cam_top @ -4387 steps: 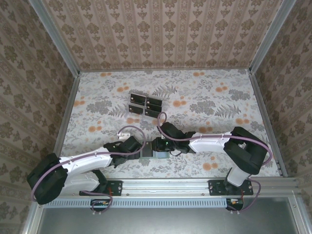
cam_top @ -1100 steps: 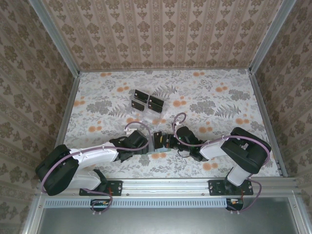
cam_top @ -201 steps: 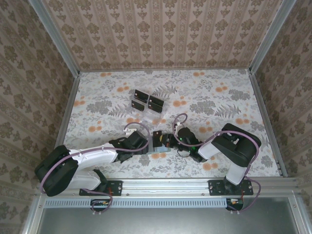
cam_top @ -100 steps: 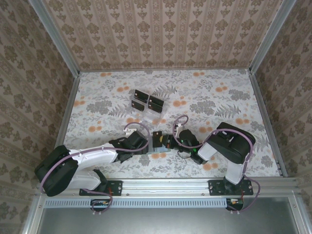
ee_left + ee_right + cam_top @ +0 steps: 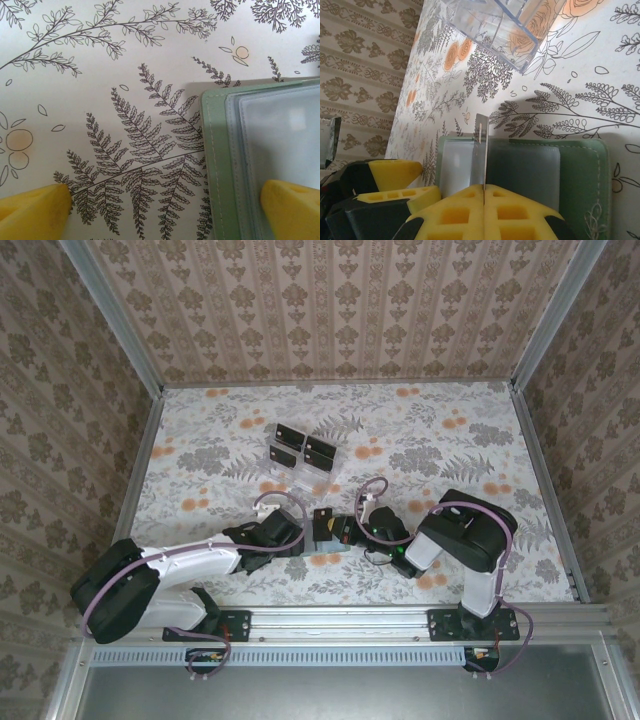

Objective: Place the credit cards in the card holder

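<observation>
Floral tablecloth [image 5: 450,440] and patterned wallpaper look as they did a second ago; what has moved is my right arm. Its bulky elbow has swung toward 9 o'clock, closing in on the wrist, while the right gripper [image 5: 484,187] has stayed almost in place over the card holder [image 5: 580,175]. Its fingers are clenched on one credit card [image 5: 481,145], which I see edge-on, lying nearly flat above the holder's clear pockets. I read that swing as a re-angling of the card toward a pocket mouth, with the insertion not yet made.

My left gripper [image 5: 162,207] has not budged. It sits at 9 o'clock of the holder with its fingers spread wide, one tip over bare cloth and the other over the holder's clear pocket. It grips nothing. If the card pushes sideways, I judge the holder could slide.

At 12 o'clock of the holder, the clear rack [image 5: 300,478] holds the remaining credit cards [image 5: 305,445], unchanged over that second.
</observation>
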You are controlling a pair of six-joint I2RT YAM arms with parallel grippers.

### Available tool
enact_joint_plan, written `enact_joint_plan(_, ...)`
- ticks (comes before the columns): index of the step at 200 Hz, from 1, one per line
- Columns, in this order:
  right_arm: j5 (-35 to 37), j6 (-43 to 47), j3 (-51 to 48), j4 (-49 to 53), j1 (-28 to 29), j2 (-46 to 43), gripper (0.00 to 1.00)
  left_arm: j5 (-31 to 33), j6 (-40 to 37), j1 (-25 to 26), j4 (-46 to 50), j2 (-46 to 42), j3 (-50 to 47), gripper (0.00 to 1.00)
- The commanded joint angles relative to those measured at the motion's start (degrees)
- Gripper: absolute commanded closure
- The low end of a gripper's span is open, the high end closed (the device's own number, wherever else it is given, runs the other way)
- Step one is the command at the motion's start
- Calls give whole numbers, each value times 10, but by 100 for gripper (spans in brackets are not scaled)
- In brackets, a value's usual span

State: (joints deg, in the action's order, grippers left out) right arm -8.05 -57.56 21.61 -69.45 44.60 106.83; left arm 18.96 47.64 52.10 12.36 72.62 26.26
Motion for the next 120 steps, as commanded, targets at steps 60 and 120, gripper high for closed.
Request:
enact_joint_plan(60, -37, -19, -25, -24, -2, 11, 100, -8, 4, 1, 78, 15, -33, 0)
enact_joint_plan(120, -46, -27, -26, -27, 4, 23, 100, -8, 5, 0, 79, 15, -33, 0)
